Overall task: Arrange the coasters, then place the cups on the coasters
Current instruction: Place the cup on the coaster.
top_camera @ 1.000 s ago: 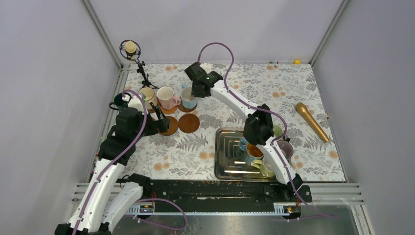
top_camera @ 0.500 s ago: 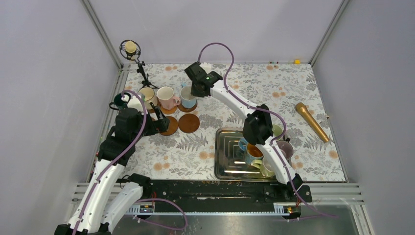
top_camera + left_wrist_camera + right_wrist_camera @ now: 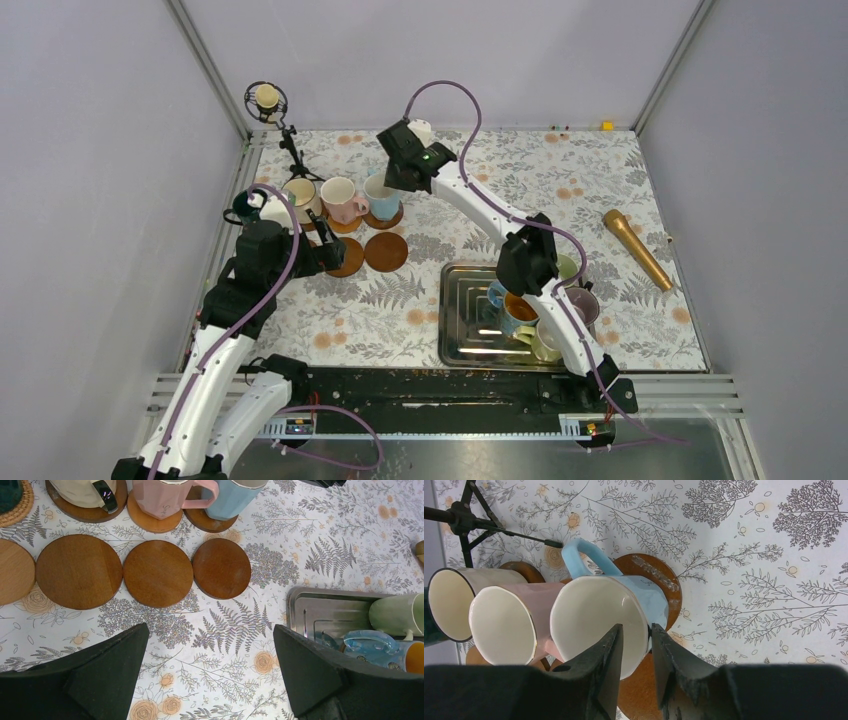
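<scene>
Nearest, a tray (image 3: 455, 335) is seen on the table (image 3: 600, 170), with some cups (image 3: 520, 312) packed in its right side. On the left, the left arm (image 3: 235, 300) is bent up at the elbow. The left claw (image 3: 210, 630) is pointed down with its jaws spread wide, and nothing is held. Just past it, bare coasters (image 3: 158, 573) are laid side by side in a row. Behind them, a cream cup (image 3: 449, 602), a pink cup (image 3: 501, 625) and a blue cup (image 3: 594, 620) are each stood on a coaster. The right arm (image 3: 480, 205) is stretched far across to the blue cup. The right claw (image 3: 636, 627) is parted a little, with one finger over the inside of the rim and one outside. The cup is not squeezed.
</scene>
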You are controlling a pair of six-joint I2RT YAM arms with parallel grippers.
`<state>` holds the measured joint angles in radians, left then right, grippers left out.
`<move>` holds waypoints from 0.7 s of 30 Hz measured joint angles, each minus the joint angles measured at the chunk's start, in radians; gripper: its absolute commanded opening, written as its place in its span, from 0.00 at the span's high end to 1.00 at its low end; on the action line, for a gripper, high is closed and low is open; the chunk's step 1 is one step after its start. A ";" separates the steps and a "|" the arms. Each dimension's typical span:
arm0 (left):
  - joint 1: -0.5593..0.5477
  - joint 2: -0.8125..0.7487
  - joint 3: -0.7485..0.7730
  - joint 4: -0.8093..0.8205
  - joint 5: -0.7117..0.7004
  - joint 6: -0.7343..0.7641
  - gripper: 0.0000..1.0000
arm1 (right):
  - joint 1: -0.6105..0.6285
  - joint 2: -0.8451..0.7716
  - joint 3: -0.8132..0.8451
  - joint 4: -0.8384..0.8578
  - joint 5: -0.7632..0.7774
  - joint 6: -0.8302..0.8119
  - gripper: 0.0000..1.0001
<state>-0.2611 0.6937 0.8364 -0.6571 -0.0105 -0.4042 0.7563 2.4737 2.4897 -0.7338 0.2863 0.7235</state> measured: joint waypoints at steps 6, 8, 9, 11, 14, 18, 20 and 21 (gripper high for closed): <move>0.000 0.002 0.000 -0.002 -0.014 -0.005 0.01 | -0.010 -0.019 -0.004 0.004 -0.019 -0.005 0.56; 0.000 0.003 0.000 -0.008 -0.034 -0.014 0.01 | -0.013 -0.067 -0.038 0.008 -0.020 -0.017 0.54; 0.000 0.003 0.000 -0.011 -0.041 -0.016 0.01 | -0.014 -0.097 -0.056 0.008 -0.020 -0.024 0.53; 0.000 0.011 0.000 -0.020 -0.055 -0.021 0.01 | -0.016 -0.172 -0.109 0.014 -0.028 -0.043 0.52; 0.000 0.025 0.000 -0.031 -0.058 -0.023 0.01 | -0.017 -0.333 -0.238 0.024 -0.045 -0.076 0.51; -0.005 0.033 0.000 -0.030 -0.042 -0.019 0.02 | -0.017 -0.565 -0.451 0.052 -0.062 -0.122 0.46; -0.017 0.024 0.000 -0.024 -0.019 -0.014 0.03 | -0.017 -0.689 -0.601 0.089 -0.070 -0.144 0.43; -0.026 0.021 -0.001 -0.022 -0.008 -0.013 0.04 | -0.017 -0.756 -0.683 0.097 -0.069 -0.153 0.41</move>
<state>-0.2871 0.7147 0.8356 -0.6788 -0.0189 -0.4168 0.7395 1.7172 1.8065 -0.6365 0.2169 0.5709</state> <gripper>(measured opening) 0.982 0.547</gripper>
